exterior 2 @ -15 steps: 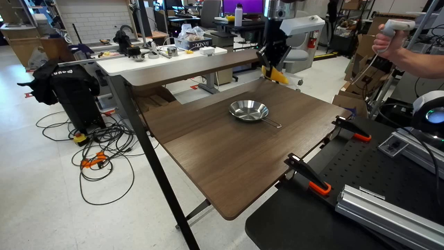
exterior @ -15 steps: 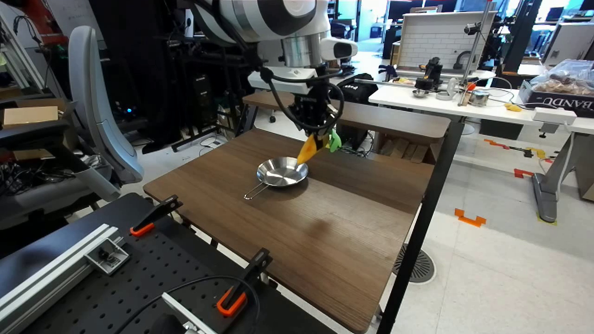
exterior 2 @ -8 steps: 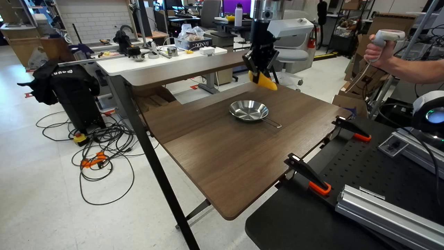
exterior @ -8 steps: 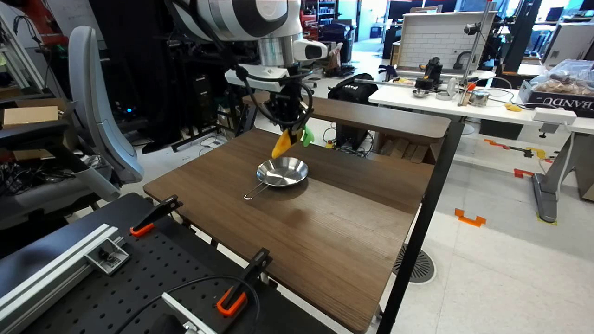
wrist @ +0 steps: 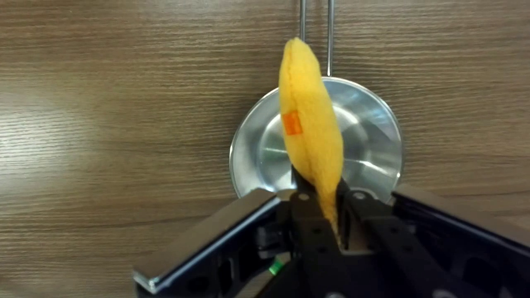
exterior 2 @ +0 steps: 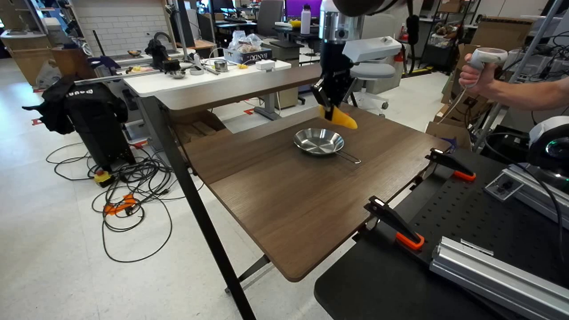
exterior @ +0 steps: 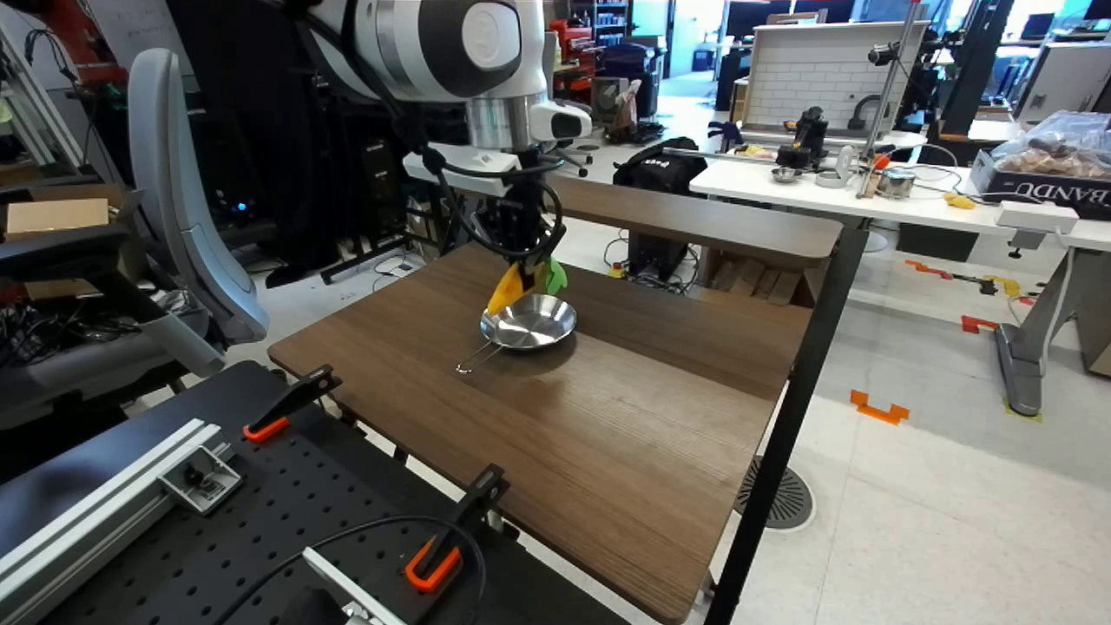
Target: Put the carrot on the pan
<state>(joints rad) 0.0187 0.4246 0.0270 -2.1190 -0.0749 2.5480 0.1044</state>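
Your black two-fingered gripper [wrist: 321, 185] grasps the green-topped, tapered yellow plush carrot [wrist: 312, 128].
You have it aloft; in the wrist view it overlaps the round, shiny silver metal pan [wrist: 364, 138].

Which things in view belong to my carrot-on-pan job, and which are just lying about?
For the job:
carrot, gripped in the fingers
pan, on the table

Not part of it:
clamps
black bag
water bottle
floor cables

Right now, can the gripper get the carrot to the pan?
Probably yes: in the wrist view the gripper holds the carrot over the pan, and nothing else shows between carrot and pan. The carrot juts past the pan there, so it may need shifting before release.
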